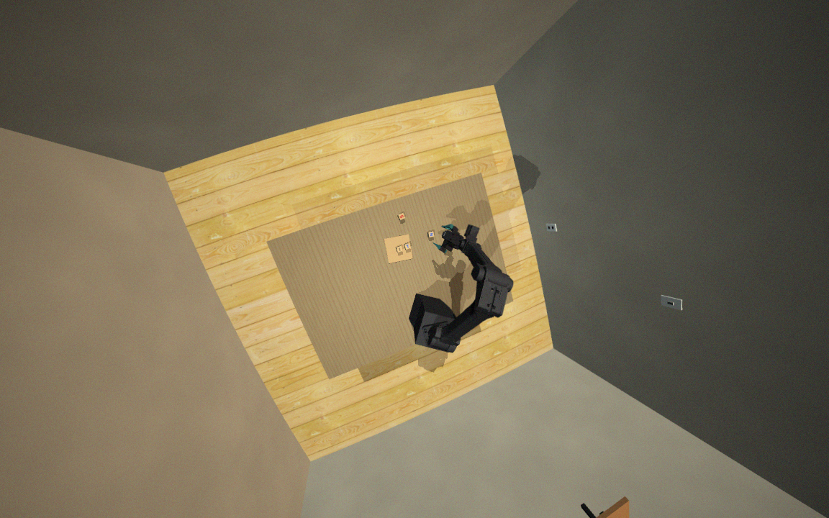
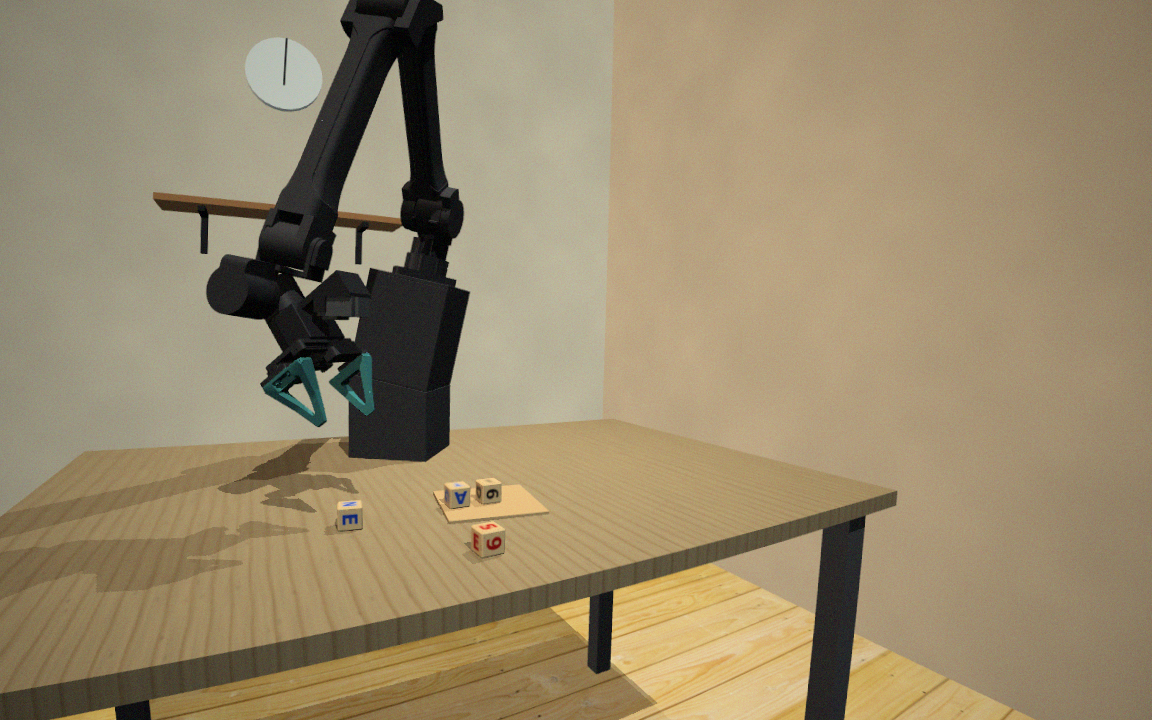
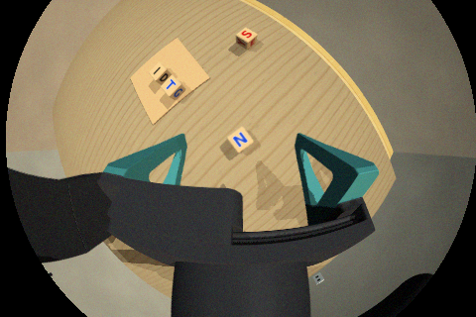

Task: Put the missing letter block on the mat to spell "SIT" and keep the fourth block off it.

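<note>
A tan mat (image 1: pixel 395 258) (image 2: pixel 519 506) (image 3: pixel 157 109) lies on the wooden table (image 2: pixel 652 501). Two blocks sit on it side by side: the I block (image 1: pixel 399 248) (image 2: pixel 488 489) (image 3: pixel 159 71) and the T block (image 1: pixel 407 246) (image 2: pixel 456 494) (image 3: pixel 175 89). The S block (image 1: pixel 401 217) (image 2: pixel 488 539) (image 3: pixel 246 38), with a red letter on top, lies off the mat on its far side. The N block (image 1: pixel 431 234) (image 2: pixel 348 514) (image 3: pixel 240 142), with a blue letter on top, lies off the mat beside the T block. My gripper (image 1: pixel 446 238) (image 2: pixel 343 413) (image 3: pixel 240 138) is open and empty, hanging well above the N block.
The robot's dark base (image 1: pixel 430 315) (image 2: pixel 405 358) stands at the back of the table, behind the mat. The table's edge runs close behind the S block in the wrist view. A shelf and a round clock hang on the wall behind the arm.
</note>
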Controlling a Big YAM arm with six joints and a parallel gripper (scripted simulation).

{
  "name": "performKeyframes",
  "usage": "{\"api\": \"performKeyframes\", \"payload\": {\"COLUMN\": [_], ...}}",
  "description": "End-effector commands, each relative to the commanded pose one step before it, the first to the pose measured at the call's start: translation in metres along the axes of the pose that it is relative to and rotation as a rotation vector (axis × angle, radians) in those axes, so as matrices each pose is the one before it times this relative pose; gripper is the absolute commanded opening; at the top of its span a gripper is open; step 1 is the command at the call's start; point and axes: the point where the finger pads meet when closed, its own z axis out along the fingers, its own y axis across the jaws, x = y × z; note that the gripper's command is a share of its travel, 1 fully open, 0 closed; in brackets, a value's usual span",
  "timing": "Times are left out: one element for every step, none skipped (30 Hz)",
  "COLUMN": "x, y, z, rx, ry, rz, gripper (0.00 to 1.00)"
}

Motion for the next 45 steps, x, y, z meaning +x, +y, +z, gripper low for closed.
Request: {"api": "performKeyframes", "payload": {"x": [-0.00821,0.0,0.0,0.0,0.0,0.0,0.0,0.0,0.0,0.0,0.0,0.0,0.0,0.0,0.0,0.0,0.0,0.0,0.0,0.0,0.00141,-0.00695,-0.00717,-0.0053,-0.00806,-0.0111,-0.00431,-0.00451,0.0,0.0,-0.02196,-0.01182,-0.00833,-0.00785,-0.01062,-0.00976,-0.01206,-0.01067,-0.0117,-0.01171,-0.01044,-0.00732,-0.00141,-0.00018,0.01521], "y": [-0.00624,0.0,0.0,0.0,0.0,0.0,0.0,0.0,0.0,0.0,0.0,0.0,0.0,0.0,0.0,0.0,0.0,0.0,0.0,0.0,-0.00428,-0.00533,-0.00567,-0.00284,-0.00414,-0.00551,0.00039,-0.00374,0.0,0.0,-0.0126,-0.00273,-0.00079,-0.00823,-0.00365,-0.0107,-0.00546,-0.00927,-0.00891,-0.00822,-0.00894,-0.0027,0.00691,0.00196,0.00255], "z": [-0.0059,0.0,0.0,0.0,0.0,0.0,0.0,0.0,0.0,0.0,0.0,0.0,0.0,0.0,0.0,0.0,0.0,0.0,0.0,0.0,0.00243,0.00209,-0.0003,0.00523,0.00714,0.00848,0.00623,0.00121,0.0,0.0,0.00915,0.00646,0.00431,-0.00011,0.00279,-0.00138,0.00117,0.00327,-0.00663,-0.00199,-0.00315,0.00392,0.01148,0.00313,-0.00265], "rx": [0.02102,0.0,0.0,0.0,0.0,0.0,0.0,0.0,0.0,0.0,0.0,0.0,0.0,0.0,0.0,0.0,0.0,0.0,0.0,0.0,-0.00588,-0.00441,0.00179,-0.01196,-0.01691,-0.02126,-0.02446,0.0,0.0,0.0,-0.02615,-0.02621,-0.02263,-0.00191,-0.02207,0.0,-0.01859,-0.01445,-0.00026,-0.01086,-0.00725,-0.01835,-0.02512,-0.00646,0.00404], "ry": [-0.003,0.0,0.0,0.0,0.0,0.0,0.0,0.0,0.0,0.0,0.0,0.0,0.0,0.0,0.0,0.0,0.0,0.0,0.0,0.0,-0.00032,0.00775,0.0139,0.02524,0.03568,0.04496,0.05217,0.0,0.0,0.0,0.05677,0.05855,0.05077,0.00693,0.054,0.0,0.04816,-0.00195,0.04294,0.03151,0.02198,0.01012,0.00067,-0.0004,0.00395], "rz": [-0.01856,0.0,0.0,0.0,0.0,0.0,0.0,0.0,0.0,0.0,0.0,0.0,0.0,0.0,0.0,0.0,0.0,0.0,0.0,0.0,-0.00368,-0.02867,-0.02719,-0.03093,-0.04491,-0.05856,-0.07067,0.0,0.0,0.0,-0.08013,-0.08598,-0.06972,-0.01778,-0.08447,0.0,-0.07697,0.00467,-0.06999,-0.05154,-0.03613,-0.01842,-0.00452,-0.00028,0.02681], "gripper": [1.0,1.0,1.0,1.0,1.0,1.0,1.0,1.0,1.0,1.0,1.0,1.0,1.0,1.0,1.0,1.0,1.0,1.0,1.0,1.0,1.0,1.0,1.0,1.0,1.0,1.0,1.0,1.0,1.0,1.0,1.0,1.0,1.0,1.0,1.0,1.0,1.0,1.0,1.0,1.0,1.0,1.0,1.0,1.0,1.0]}}
